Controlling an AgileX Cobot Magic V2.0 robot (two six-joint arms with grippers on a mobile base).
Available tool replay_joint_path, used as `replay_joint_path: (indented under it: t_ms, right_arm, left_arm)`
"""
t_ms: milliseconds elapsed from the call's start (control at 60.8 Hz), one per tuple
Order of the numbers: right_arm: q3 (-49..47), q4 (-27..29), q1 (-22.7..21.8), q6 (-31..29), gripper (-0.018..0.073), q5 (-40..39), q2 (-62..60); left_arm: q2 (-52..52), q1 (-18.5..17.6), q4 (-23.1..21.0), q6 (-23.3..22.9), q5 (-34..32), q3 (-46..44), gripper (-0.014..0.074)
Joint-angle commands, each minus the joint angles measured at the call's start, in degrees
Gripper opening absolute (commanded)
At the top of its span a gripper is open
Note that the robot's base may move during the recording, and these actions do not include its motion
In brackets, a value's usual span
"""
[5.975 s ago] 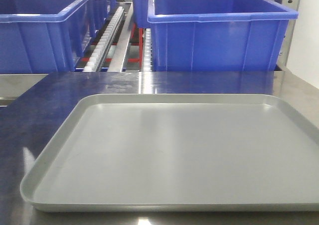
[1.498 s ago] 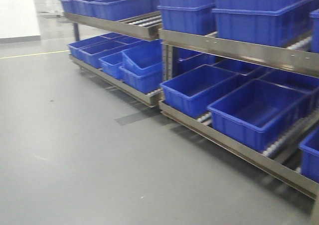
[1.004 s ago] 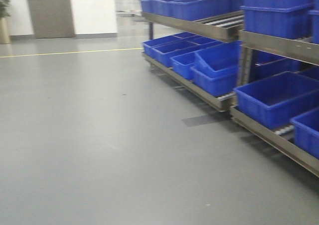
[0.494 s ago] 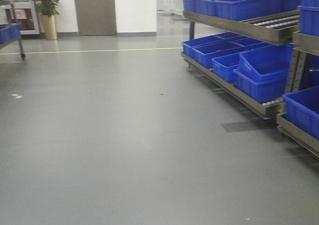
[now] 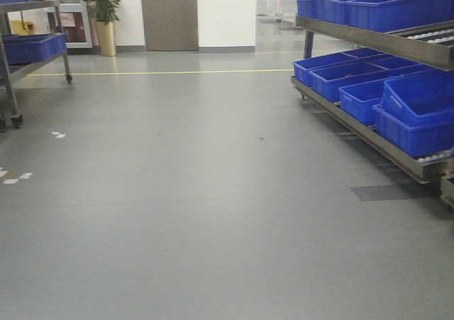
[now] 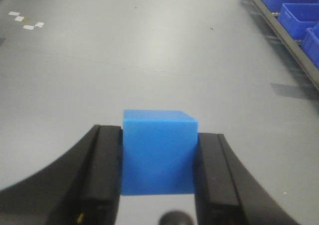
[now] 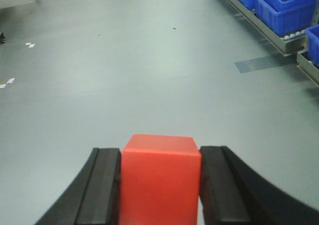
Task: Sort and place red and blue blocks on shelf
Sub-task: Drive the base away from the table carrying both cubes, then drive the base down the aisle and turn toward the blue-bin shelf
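Left claw (image 6: pixel 159 133) grips blue block (image 6: pixel 158 157), right claw (image 7: pixel 160 153) red block (image 7: pixel 160 181); I judge travel jolts could loosen either.

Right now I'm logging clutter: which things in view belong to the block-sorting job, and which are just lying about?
Job: blue block in left gripper; red block in right gripper; shelf.
Lying about: blue bins, wheeled cart, potted plant, door.

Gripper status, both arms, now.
Left gripper: closed on the blue block.
Right gripper: closed on the red block.
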Motion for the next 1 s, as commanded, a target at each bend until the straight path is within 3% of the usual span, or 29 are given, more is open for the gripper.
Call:
replay_joint_path:
  t_ms: [0,988]
  right_arm:
    - [-1.6,-0.5,-0.3,0.0,0.0067,-5.0,0.2]
    - [-1.6,-0.5,-0.3,0.0,0.0067,-5.0,0.2]
  left_arm:
    - [0.3,0.0,0.6,0.0,-4.8,-1.7,0.0122]
    - [0.3,0.0,0.6,0.0,-4.8,-1.7,0.0122]
